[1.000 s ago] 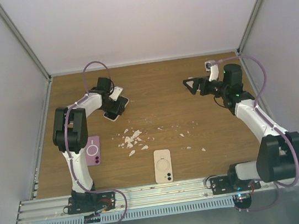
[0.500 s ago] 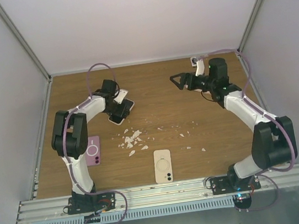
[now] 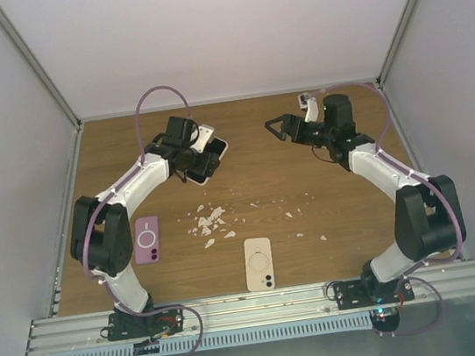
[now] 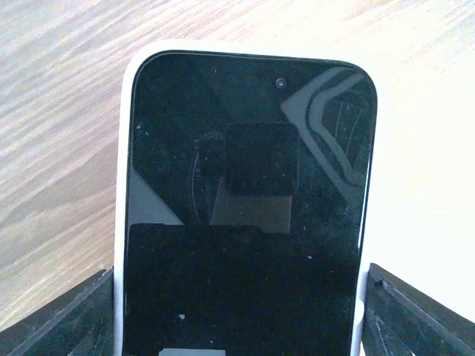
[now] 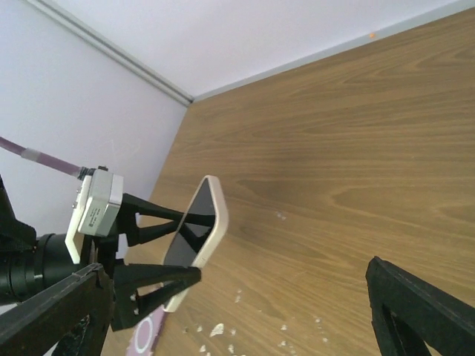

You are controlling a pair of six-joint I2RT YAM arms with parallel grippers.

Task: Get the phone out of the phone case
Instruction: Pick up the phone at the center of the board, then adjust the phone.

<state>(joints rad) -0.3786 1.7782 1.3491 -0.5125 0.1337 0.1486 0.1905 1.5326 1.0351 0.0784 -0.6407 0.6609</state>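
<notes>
While the left gripper [image 3: 201, 155] clamps the phone [image 4: 249, 200] in its white phone case [image 4: 122, 148] (tilted, around 11 o'clock), the right gripper [image 3: 273, 129] hovers at 1 o'clock. Its jaws stand wide apart.

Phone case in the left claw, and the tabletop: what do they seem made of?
The phone case looks like matte white silicone or soft plastic: a dull rounded rim around the glossy, mirror-like phone screen. The tabletop looks like brown wood-grain laminate or veneer.
</notes>
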